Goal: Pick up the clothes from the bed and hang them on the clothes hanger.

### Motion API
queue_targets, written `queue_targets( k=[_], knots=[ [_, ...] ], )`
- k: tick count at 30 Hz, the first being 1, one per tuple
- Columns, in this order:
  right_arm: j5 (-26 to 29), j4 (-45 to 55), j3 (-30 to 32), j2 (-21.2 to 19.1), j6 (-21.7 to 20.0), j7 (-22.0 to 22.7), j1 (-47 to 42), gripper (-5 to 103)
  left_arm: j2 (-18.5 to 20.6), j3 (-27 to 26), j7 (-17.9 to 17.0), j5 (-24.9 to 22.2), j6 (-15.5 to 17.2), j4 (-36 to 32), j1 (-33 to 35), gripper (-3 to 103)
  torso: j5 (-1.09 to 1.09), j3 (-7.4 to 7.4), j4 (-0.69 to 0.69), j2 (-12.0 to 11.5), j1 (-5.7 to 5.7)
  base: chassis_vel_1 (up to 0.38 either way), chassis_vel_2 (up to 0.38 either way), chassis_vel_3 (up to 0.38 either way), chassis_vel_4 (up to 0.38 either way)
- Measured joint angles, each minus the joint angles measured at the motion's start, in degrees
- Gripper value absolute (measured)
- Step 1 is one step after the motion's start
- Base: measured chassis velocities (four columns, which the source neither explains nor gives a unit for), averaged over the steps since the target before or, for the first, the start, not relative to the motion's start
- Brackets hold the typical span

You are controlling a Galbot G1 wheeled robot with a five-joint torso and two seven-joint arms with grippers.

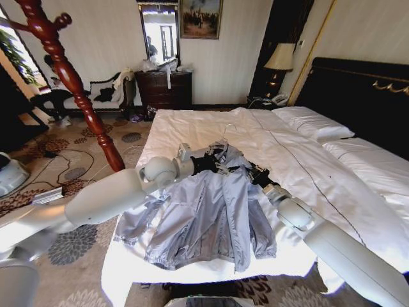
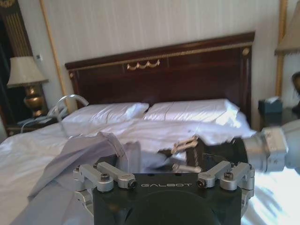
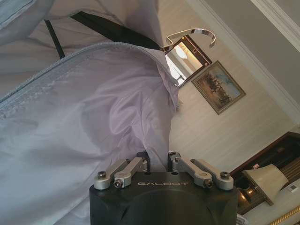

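The clothes (image 1: 211, 217), a shiny pale silver-grey jacket, lie spread near the foot of the bed (image 1: 307, 166), collar end lifted a little. The black clothes hanger (image 3: 112, 30) sits inside the collar, its silver hook (image 1: 227, 129) sticking out above. My right gripper (image 1: 254, 173) is at the jacket's front edge by the collar; in the right wrist view it (image 3: 157, 158) is shut on a fold of the fabric. My left gripper (image 1: 206, 164) hovers at the collar from the other side, open, with jacket cloth (image 2: 93, 150) just ahead of it.
A turned dark-red wooden coat stand (image 1: 70, 77) rises left of the bed. Cables (image 1: 57, 173) lie on the patterned carpet. A dark dresser (image 1: 163, 89) with a mirror is against the back wall. A bedside lamp (image 1: 279, 61) and black headboard (image 1: 364, 96) are at right.
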Motion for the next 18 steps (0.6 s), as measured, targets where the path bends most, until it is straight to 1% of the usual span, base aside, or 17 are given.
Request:
queue_targets(
  k=[1, 2, 5, 6, 10, 15, 16, 17, 18],
  knots=[
    [0.0, -0.1, 0.0, 0.1, 0.3, 0.0, 0.0, 17, 0.6, 0.2, -0.3, -0.2, 1.1, -0.5, -0.8, 100, 0.0, 0.0, 0.0, 0.0, 0.0, 0.0, 0.0, 0.0, 0.0],
    [0.0, -0.2, 0.0, 0.2, 0.4, 0.0, 0.0, 17, 0.8, 0.3, -0.3, -0.4, 1.4, -0.7, -1.1, 100, 0.0, 0.0, -0.01, 0.0, 0.0, 0.0, 0.0, 0.0, 0.0],
    [0.0, -0.6, 0.0, 1.1, 0.9, 0.0, 0.1, 17, 2.2, 2.4, 0.4, -2.9, 3.6, -2.5, -5.0, 100, 0.02, 0.0, -0.02, 0.0, 0.0, 0.0, 0.0, 0.0, 0.0],
    [0.0, -0.6, 0.0, 1.1, 0.9, 0.0, 0.1, 17, 2.2, 2.4, 0.4, -2.9, 3.6, -2.5, -5.0, 100, 0.02, 0.0, -0.02, 0.0, 0.0, 0.0, 0.0, 0.0, 0.0],
    [0.8, -0.6, 0.0, 1.8, 1.6, 0.1, 0.1, 17, 3.6, 5.4, 2.4, -3.1, 5.4, -4.0, -8.7, 100, 0.02, 0.0, -0.02, 0.0, 0.0, 0.0, 0.0, 0.0, 0.0],
    [1.2, -0.7, 0.4, 2.2, 2.4, 0.3, -0.1, 17, 4.4, 6.3, 4.1, -3.0, 5.2, -4.9, -9.9, 100, 0.01, 0.0, -0.02, 0.0, 0.0, 0.0, 0.0, 0.0, 0.0],
    [1.3, -0.8, 0.5, 2.4, 2.7, 0.5, -0.2, 17, 4.7, 6.3, 4.2, -3.1, 4.5, -5.3, -10.0, 100, 0.01, 0.0, -0.02, 0.0, 0.0, 0.0, 0.0, 0.0, 0.0],
    [1.4, -0.7, 0.7, 2.9, 3.3, 0.8, -0.4, 17, 5.6, 4.6, 3.3, -3.5, 2.2, -6.3, -8.7, 100, 0.01, 0.0, -0.02, 0.0, 0.0, 0.0, 0.0, 0.0, 0.0],
    [1.4, -0.6, 0.7, 3.0, 3.5, 0.8, -0.4, 17, 6.0, 3.6, 3.0, -3.8, 1.3, -6.5, -8.0, 100, 0.01, 0.0, -0.02, 0.0, 0.0, 0.0, 0.0, 0.0, 0.0]
  ],
)
